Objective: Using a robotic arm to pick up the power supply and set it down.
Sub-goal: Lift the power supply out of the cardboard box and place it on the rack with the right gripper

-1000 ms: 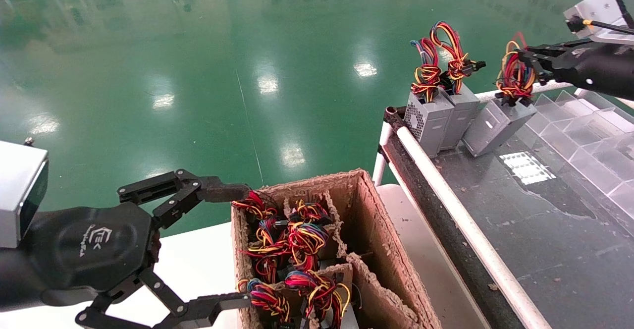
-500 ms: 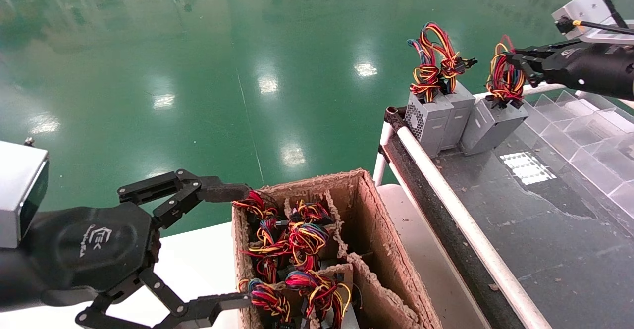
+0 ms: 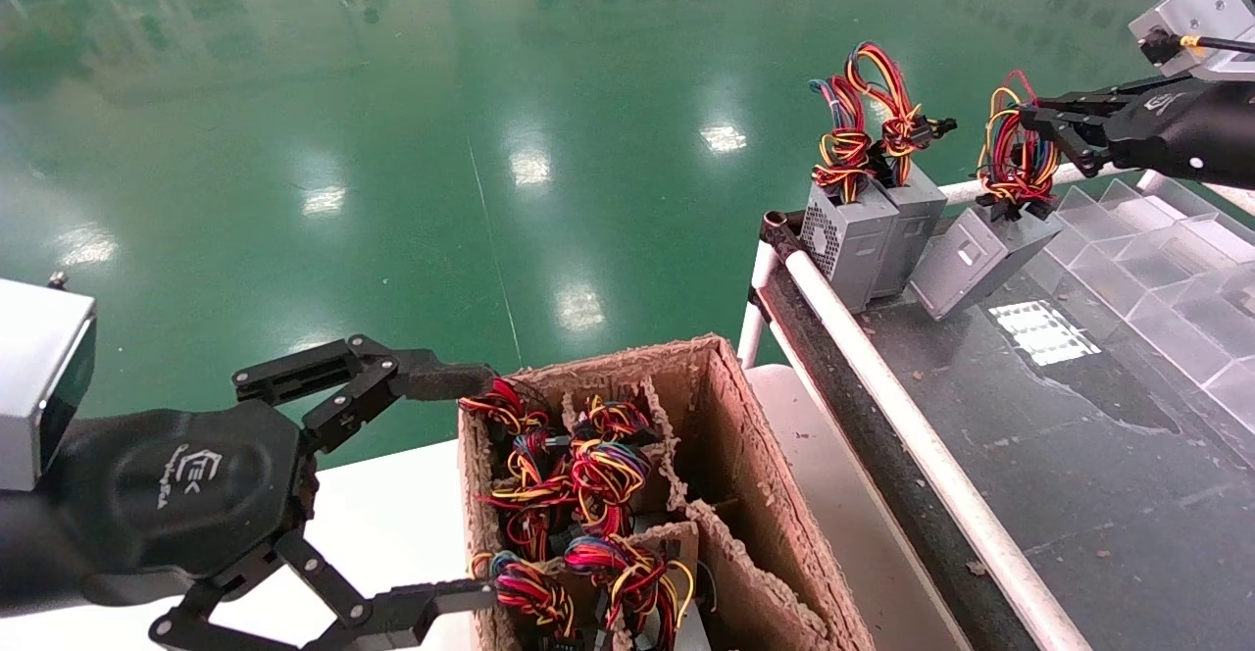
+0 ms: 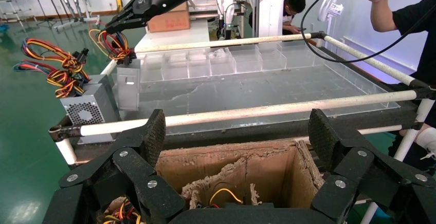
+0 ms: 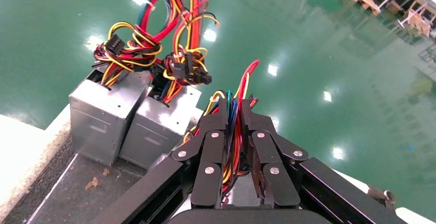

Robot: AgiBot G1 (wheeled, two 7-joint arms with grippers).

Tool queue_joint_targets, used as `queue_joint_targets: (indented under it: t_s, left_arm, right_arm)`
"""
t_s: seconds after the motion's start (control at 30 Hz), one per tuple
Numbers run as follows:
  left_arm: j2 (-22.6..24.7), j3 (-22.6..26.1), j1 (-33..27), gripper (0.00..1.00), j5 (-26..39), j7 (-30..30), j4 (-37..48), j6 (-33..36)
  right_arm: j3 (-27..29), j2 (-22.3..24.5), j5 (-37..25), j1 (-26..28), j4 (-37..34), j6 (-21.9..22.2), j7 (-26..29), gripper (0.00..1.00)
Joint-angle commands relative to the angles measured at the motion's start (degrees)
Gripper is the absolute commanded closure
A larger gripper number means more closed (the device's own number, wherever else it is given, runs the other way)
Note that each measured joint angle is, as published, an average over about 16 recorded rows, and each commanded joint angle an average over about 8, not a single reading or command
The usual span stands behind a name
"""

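Power supply in head view: grey box tilted on the dark conveyor table, just beside two upright identical units standing at the table's far corner. Lower corner looks like it touches the table surface; can't tell for sure. Its wire bundle sticks up and the right gripper is pinched on those wires, not on the box. Clear plastic bins line the table's far edge, right next to the tilted box. Left gripper sits well apart from the table, fingers spread wide, at the near-left side of a cardboard box beside the table. Cardboard box has dividers and holds more units, wire loops up.

Left wrist view: left gripper fingers spread apart above the cardboard box, nothing between them. Beyond it, the table's white rail, the upright units at the table corner, and the held power supply hanging by its wires from the right gripper. One person is behind the table, another beside its right end.

Right wrist view: right gripper fingers closed together on the coloured wires, which run up between them. The two upright units stand just beside on the table. Held box itself mostly hidden under the gripper.
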Motion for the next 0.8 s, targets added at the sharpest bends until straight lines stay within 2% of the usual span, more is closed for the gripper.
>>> queue_joint_targets:
  t_s: [0.03, 0.33, 0.8]
  left_arm:
    - [0.0, 0.0, 0.0, 0.00, 0.0, 0.0, 0.0, 0.0]
    - [0.0, 0.0, 0.0, 0.00, 0.0, 0.0, 0.0, 0.0]
    - [0.0, 0.1, 0.0, 0.00, 0.0, 0.0, 0.0, 0.0]
  right_arm:
    - [-0.2, 0.1, -0.2, 0.1, 0.2, -0.6, -0.2, 1.00]
    - [0.2, -2.8, 0.4, -0.7, -0.6, 5.2, 0.3, 1.00]
    - [-0.2, -6.7, -0.2, -1.6, -0.2, 10.5, -0.2, 1.00]
